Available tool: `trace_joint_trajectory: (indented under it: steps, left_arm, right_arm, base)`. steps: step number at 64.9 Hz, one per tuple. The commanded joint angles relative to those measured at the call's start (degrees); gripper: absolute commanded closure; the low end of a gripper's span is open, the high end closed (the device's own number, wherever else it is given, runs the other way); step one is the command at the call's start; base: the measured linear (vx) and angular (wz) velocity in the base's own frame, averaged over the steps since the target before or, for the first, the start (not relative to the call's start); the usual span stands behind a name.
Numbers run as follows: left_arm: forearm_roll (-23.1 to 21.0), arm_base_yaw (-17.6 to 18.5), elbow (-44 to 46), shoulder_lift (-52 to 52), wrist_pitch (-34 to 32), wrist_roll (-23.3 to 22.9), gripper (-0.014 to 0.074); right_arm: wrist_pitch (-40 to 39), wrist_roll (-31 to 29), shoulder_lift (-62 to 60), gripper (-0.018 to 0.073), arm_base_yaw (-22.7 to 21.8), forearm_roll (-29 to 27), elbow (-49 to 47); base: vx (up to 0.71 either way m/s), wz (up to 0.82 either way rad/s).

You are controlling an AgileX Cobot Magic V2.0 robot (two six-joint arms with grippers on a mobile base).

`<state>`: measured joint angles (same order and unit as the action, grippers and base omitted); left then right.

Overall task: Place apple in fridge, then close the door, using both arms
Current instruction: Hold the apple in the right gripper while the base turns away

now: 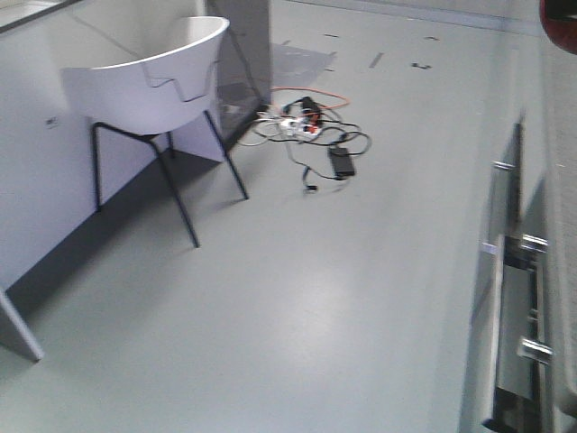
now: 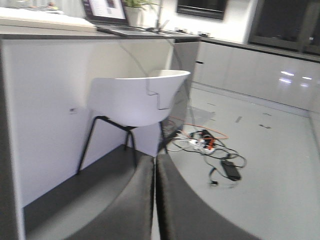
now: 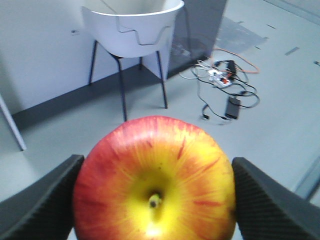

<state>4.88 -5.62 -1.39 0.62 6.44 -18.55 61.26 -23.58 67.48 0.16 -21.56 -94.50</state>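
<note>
My right gripper (image 3: 157,172) is shut on the apple (image 3: 155,180), red with a yellow patch, its stem end facing the camera. The dark ribbed fingers (image 3: 47,197) press on it from both sides, held above the grey floor. A red rounded edge in the front view's top right corner (image 1: 561,23) may be the same apple. My left gripper (image 2: 155,197) is shut and empty, its dark fingers (image 2: 127,210) together, pointing nearly level towards a chair. The fridge's white interior is out of view. A dark upright panel with metal fittings (image 1: 509,298) stands at the right; I cannot tell if it is the door.
A white shell chair on black legs (image 1: 153,86) stands at the left against a white counter wall (image 1: 36,180). It also shows in the left wrist view (image 2: 135,100) and the right wrist view (image 3: 132,27). A tangle of cables with a power strip (image 1: 311,135) lies on the grey floor (image 1: 315,298).
</note>
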Motion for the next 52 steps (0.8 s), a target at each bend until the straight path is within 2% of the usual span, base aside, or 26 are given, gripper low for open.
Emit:
trace_joint_trajectory:
  steps: [1,52]
  left_arm:
    - [-0.4,-0.1,1.0,0.9,-4.4,-0.4,0.0603]
    - [-0.4,-0.1,1.0,0.9,-4.4,-0.4,0.0603]
  right_arm:
    - [-4.4,-0.3,-1.3,0.0489,-0.2,-1.4,-1.7]
    - [-4.5,-0.3,-1.3,0.0489,-0.2,-1.4,-1.7]
  base:
    - [0.02,0.55]
    - [0.02,0.46]
